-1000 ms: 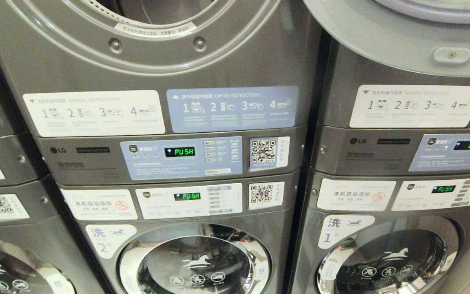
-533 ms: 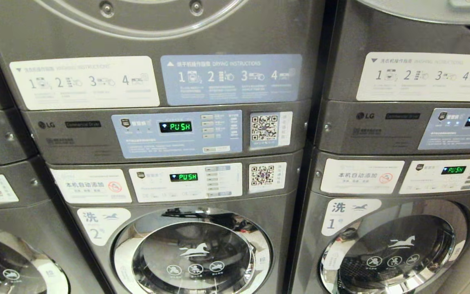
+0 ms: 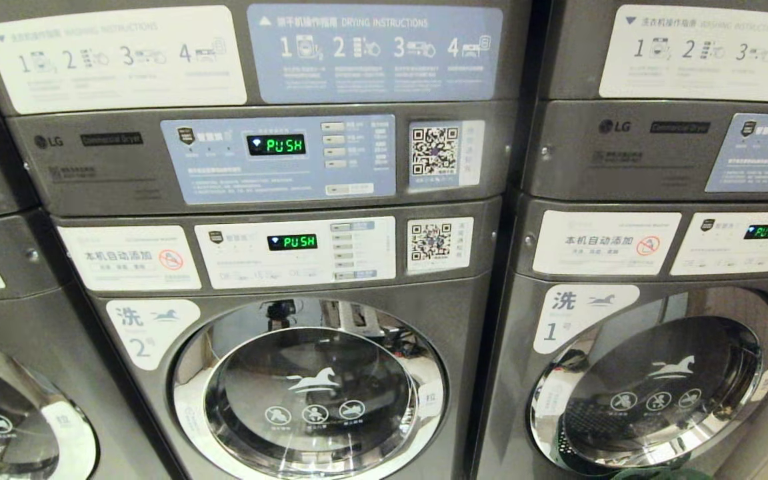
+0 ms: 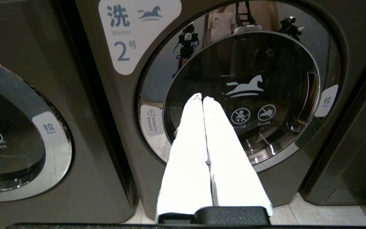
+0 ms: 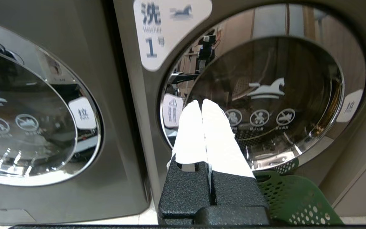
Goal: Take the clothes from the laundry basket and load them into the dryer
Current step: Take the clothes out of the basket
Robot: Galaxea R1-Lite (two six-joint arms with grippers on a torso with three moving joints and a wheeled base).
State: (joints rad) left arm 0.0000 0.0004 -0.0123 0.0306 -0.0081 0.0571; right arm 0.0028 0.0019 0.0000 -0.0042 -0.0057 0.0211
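The dryer point(image 3: 264, 157) shows only as its control panel and the instruction stickers above it; its door is above the head view. A dark green laundry basket point(image 5: 297, 200) with round holes stands on the floor before washer 1, low beside my right gripper point(image 5: 201, 102). A sliver of its rim point(image 3: 657, 475) reaches the bottom of the head view. The clothes are out of view. My right gripper is shut and empty, facing washer 1's door point(image 5: 265, 95). My left gripper point(image 4: 202, 98) is shut and empty, facing washer 2's door point(image 4: 240, 92). Neither arm shows in the head view.
Three stacks of grey machines stand side by side close in front. Washer 2 point(image 3: 311, 393) is in the middle, washer 1 point(image 3: 657, 387) to the right, another washer door point(image 3: 11, 427) to the left. Pale tiled floor point(image 4: 329, 213) runs beneath them.
The whole head view has slid down the machine fronts: the dryer door rim left the top and the washer doors came further into view. The camera moved, not the machines.
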